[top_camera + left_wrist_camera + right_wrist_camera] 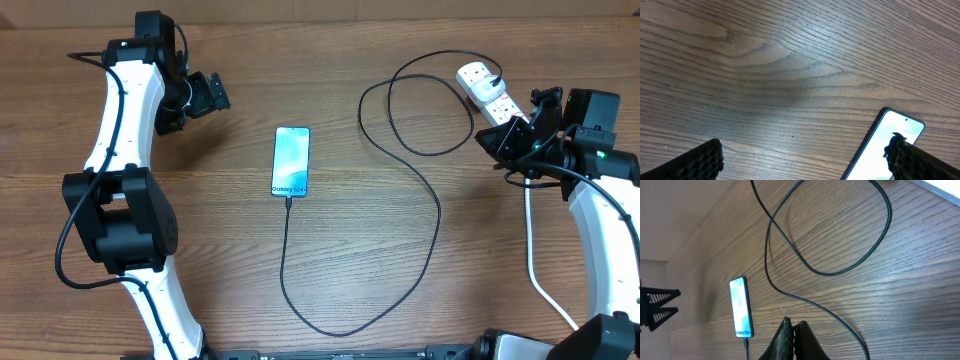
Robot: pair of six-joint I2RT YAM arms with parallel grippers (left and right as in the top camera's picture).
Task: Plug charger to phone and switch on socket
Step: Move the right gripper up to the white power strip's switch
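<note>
The phone lies flat mid-table, its light blue screen reading "Galaxy S24". The charger, a thin black cable, loops from the white socket at the back right round to the phone's near end, where its connector tip sits in the port. My right gripper is shut and empty, just in front of the socket. In the right wrist view its closed fingertips hover over bare wood, the phone beyond. My left gripper is open, left of the phone; the phone's corner shows beside its right finger.
The socket's thick white cord runs down the right side toward the front edge, under my right arm. The black cable's big loops cover the wood between the phone and the socket. The left arm's base stands at the left.
</note>
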